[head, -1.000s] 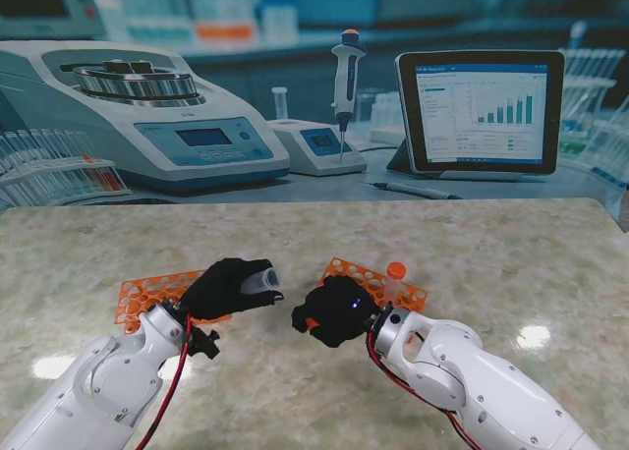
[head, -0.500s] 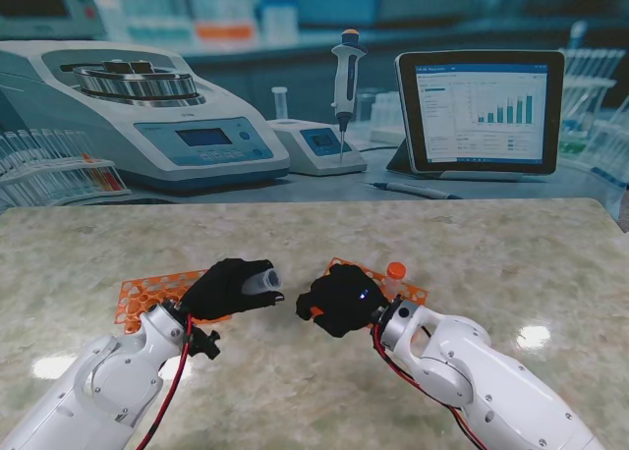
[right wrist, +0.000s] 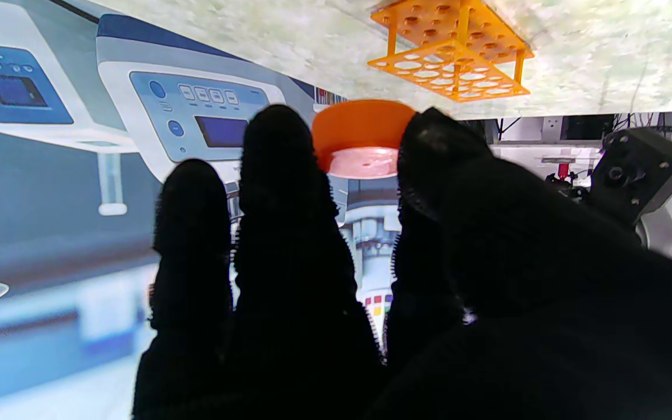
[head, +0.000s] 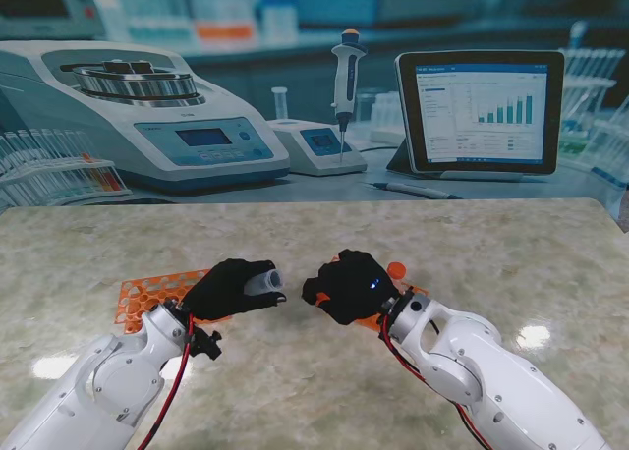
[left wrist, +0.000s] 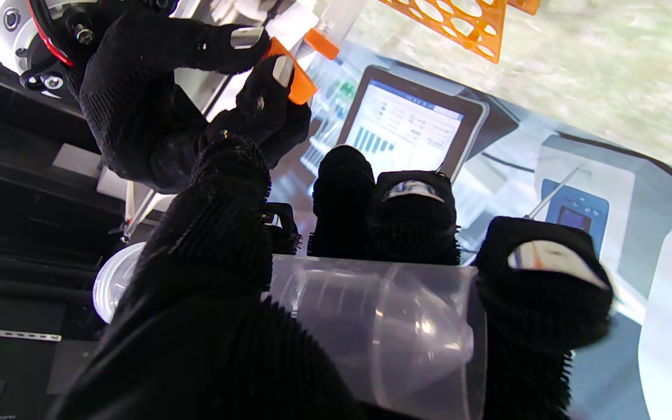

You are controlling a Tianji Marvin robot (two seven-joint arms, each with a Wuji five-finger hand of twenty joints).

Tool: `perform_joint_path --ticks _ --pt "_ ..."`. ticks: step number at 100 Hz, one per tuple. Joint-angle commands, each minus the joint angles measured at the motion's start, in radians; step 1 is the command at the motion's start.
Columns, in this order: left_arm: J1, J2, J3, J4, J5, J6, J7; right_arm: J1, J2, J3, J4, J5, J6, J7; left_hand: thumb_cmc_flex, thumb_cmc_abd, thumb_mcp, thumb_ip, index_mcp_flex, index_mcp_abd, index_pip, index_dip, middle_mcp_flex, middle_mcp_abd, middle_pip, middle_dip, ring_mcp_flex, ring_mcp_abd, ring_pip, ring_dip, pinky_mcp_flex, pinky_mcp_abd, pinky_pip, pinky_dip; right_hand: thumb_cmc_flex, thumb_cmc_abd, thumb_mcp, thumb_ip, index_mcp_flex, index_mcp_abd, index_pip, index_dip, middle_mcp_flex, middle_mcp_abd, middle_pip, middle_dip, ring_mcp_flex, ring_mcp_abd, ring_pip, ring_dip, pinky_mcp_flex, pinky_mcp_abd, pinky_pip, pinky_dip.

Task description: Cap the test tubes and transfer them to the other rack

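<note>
My left hand is shut on a clear uncapped test tube, held sideways with its open mouth toward the right hand. In the left wrist view the tube lies across the left hand's fingers. My right hand hovers just right of the tube's mouth with a small gap between them. It pinches an orange cap, which also shows in the left wrist view as the orange cap. An orange rack lies behind the left hand. The other orange rack is mostly hidden by the right hand and holds one capped tube.
Behind the marble table's far edge is a lab backdrop with a centrifuge, a pipette and a tablet.
My right hand has risen and moved slightly right and farther from me, closing on the tube's mouth and covering more of the right rack. The left hand and tube stayed still.
</note>
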Motion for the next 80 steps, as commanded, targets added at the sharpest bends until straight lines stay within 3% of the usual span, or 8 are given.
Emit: perform_joint_path --ticks 1,80 --pt "0.001 0.002 0.003 -0.004 -0.002 -0.002 -0.006 -0.013 -0.003 0.007 -0.02 0.002 0.005 -0.008 0.004 0.043 0.01 -0.012 0.013 -0.056 0.07 0.043 0.003 -0.033 -0.007 -0.011 0.011 -0.017 -0.01 -0.014 0.017 -0.03 0.084 -0.023 0.174 0.024 0.19 0.055 0.04 -0.004 0.012 0.016 0.112 -0.186 0.098 0.022 0.023 -0.043 0.034 -0.013 0.007 -0.016 0.015 0.001" --pt "-0.009 0.004 0.02 0.004 -0.014 -0.011 -0.016 -0.077 -0.023 0.107 -0.088 0.049 0.01 -0.061 0.005 0.043 0.01 -0.012 0.013 -0.057 0.07 0.043 0.004 -0.034 -0.008 -0.011 0.01 -0.018 -0.013 -0.014 0.014 -0.03 0.082 -0.023 0.174 0.026 0.191 0.056 0.047 -0.001 0.012 0.02 0.116 -0.183 0.1 0.022 0.028 -0.044 0.036 -0.013 0.011 -0.015 0.016 0.003"
